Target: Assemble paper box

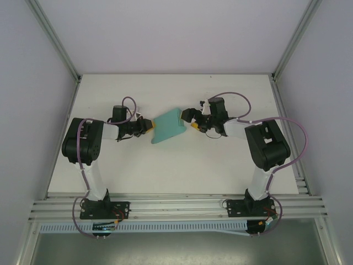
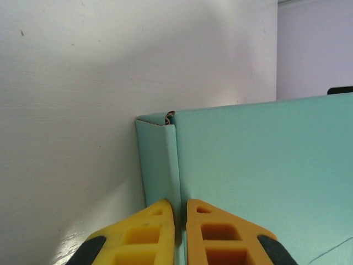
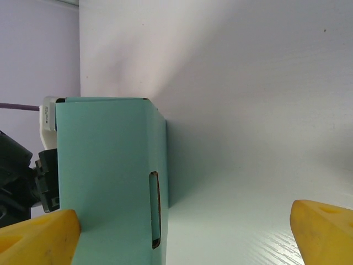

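The paper box (image 1: 168, 126) is a teal-green card box lying on the white table's middle, between the two arms. My left gripper (image 1: 149, 126) is at its left edge. In the left wrist view its yellow fingertips (image 2: 160, 221) stand almost together, pinching a folded wall of the box (image 2: 265, 165); the gripper (image 2: 183, 212) is shut on it. My right gripper (image 1: 190, 118) is at the box's right end, open wide. In the right wrist view the box (image 3: 102, 165), with a narrow slot (image 3: 155, 210) in its side, lies close to the left finger (image 3: 41, 237) of the gripper (image 3: 182, 237).
The white table (image 1: 165, 171) is bordered by aluminium rails at the near edge (image 1: 176, 207) and by grey walls left, right and behind. The left arm's black wrist (image 3: 16, 176) shows behind the box in the right wrist view.
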Controlling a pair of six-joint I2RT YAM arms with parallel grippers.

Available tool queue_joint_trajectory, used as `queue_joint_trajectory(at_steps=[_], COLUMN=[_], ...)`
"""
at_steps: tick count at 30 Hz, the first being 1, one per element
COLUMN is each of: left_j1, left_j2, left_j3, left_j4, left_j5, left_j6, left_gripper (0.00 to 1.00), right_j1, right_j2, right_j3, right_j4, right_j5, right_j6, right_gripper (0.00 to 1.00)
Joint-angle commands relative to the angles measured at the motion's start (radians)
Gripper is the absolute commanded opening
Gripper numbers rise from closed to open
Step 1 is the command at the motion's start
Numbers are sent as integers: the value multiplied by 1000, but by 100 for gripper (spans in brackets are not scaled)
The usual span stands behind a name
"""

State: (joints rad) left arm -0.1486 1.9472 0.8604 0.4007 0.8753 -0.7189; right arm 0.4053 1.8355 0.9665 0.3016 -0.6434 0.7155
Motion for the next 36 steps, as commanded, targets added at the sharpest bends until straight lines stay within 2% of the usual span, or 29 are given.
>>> queue_joint_trajectory(at_steps=[1, 6, 27, 33, 36], left_j1=[-14, -14, -14, -15, -16], left_j2=[15, 8, -30, -24, -43], left_j3=[-12, -9, 65, 68, 68], left_j4=[-107, -115, -166, -157, -153], left_j5=[-44, -45, -24, -6, -8], left_j6=[37, 42, 87, 86, 96], left_gripper=[5, 5, 10, 10, 12], right_j1=[-2, -2, 33, 57, 58], right_j2=[-30, -17, -19, 24, 33], right_j3=[-11, -21, 72, 117, 125], right_j4=[51, 145, 100, 56, 47], right_j5=[-42, -82, -121, -152, -154], right_j6=[34, 91, 47, 34, 35], right_gripper=[98, 98, 96, 89, 80])
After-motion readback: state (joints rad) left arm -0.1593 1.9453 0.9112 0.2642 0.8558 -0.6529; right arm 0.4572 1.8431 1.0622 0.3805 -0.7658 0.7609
